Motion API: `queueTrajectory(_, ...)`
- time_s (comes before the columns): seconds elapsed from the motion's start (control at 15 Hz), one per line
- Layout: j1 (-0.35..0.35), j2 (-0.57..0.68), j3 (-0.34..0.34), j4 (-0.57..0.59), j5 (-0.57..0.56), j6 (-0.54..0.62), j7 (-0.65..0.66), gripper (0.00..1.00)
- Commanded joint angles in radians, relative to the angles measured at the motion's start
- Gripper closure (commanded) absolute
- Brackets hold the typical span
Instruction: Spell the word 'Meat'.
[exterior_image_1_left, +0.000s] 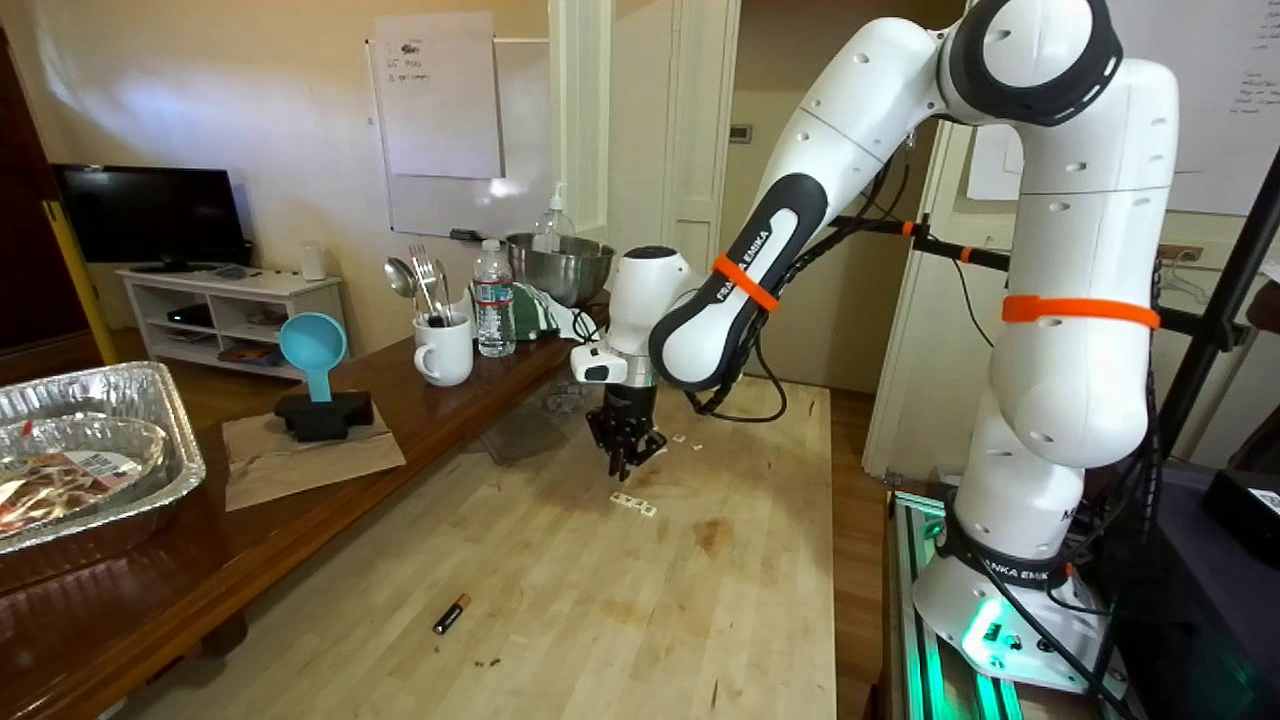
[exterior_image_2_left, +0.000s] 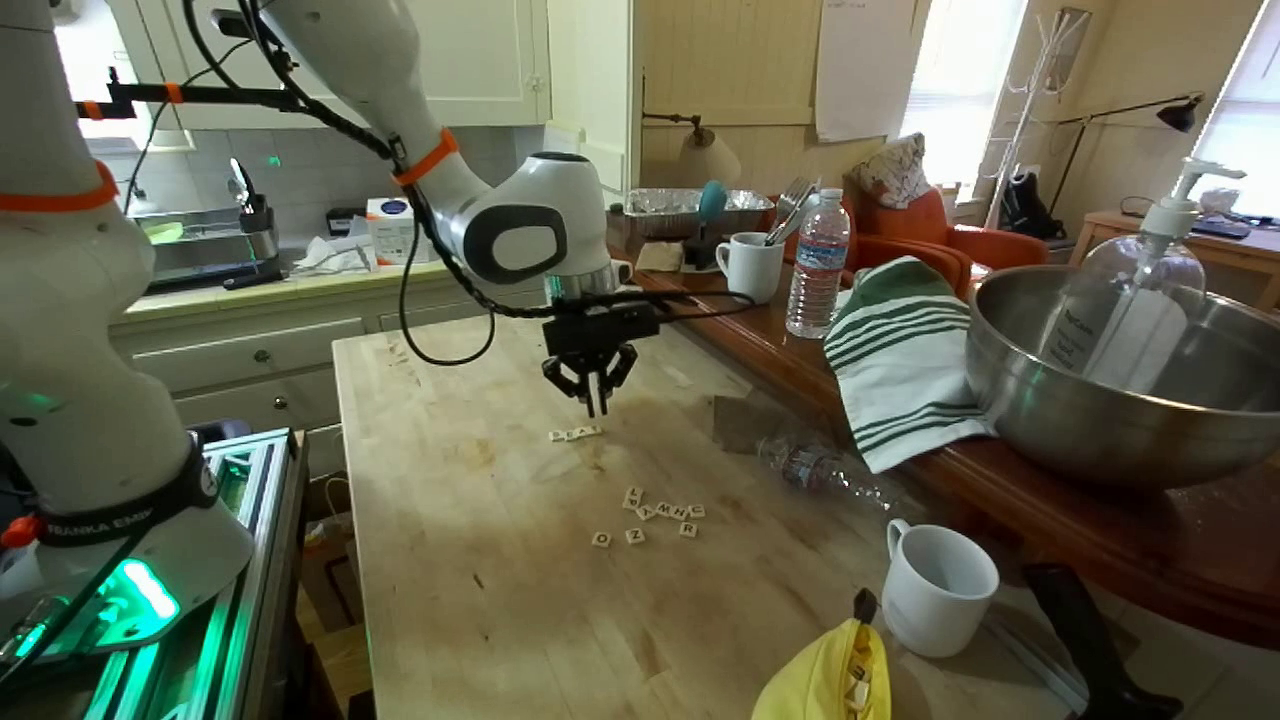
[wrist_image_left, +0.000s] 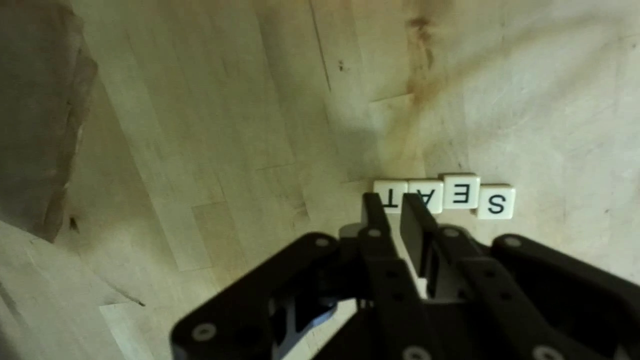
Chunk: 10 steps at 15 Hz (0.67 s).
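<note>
1. The gripper (wrist_image_left: 391, 201) is hanging over the wooden tabletop (wrist_image_left: 225, 100), its fingers standing only slightly apart and holding nothing.
2. Beyond the fingertips in the wrist view, the T tile (wrist_image_left: 391, 192) is showing partly through that gap; toward three o'clock, the A tile (wrist_image_left: 430, 194) is lying tight beside it, partly covered. The gap is looking narrower than either, so a pick is probably calling for wider jaws.
3. Further toward three o'clock, the E tile (wrist_image_left: 461, 191) is sitting a little out of line toward twelve.
4. Last in line, at three o'clock, the S tile (wrist_image_left: 496, 202) is making the four read SEAT, upside down here; it is presumably needing to give way to an M. Its nine o'clock side is crowding the E, so its twelve and six o'clock edges are offering the better hold, with the gripper turned to suit.
5. Farthest, at five o'clock from the gripper in an exterior view, loose tiles (exterior_image_2_left: 663, 511) are lying, some bunched, some apart; their small letters are leaving it unsure which is M. Like the rest, they are looking light, stiff, smooth and hardly fragile; a corner pinch is likely slipping, so opposite side edges are suiting best.
</note>
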Motion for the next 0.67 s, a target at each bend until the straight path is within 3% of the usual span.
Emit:
queueTrajectory(0.0,0.034,-0.065,-0.02,-0.019,0.022,-0.099,0.025,0.51)
queueTrajectory(0.47,0.066,-0.129,-0.027,-0.027,0.107,-0.222,-0.005,0.0)
queueTrajectory(0.6,0.074,-0.145,-0.034,-0.032,0.109,-0.241,0.0,0.0)
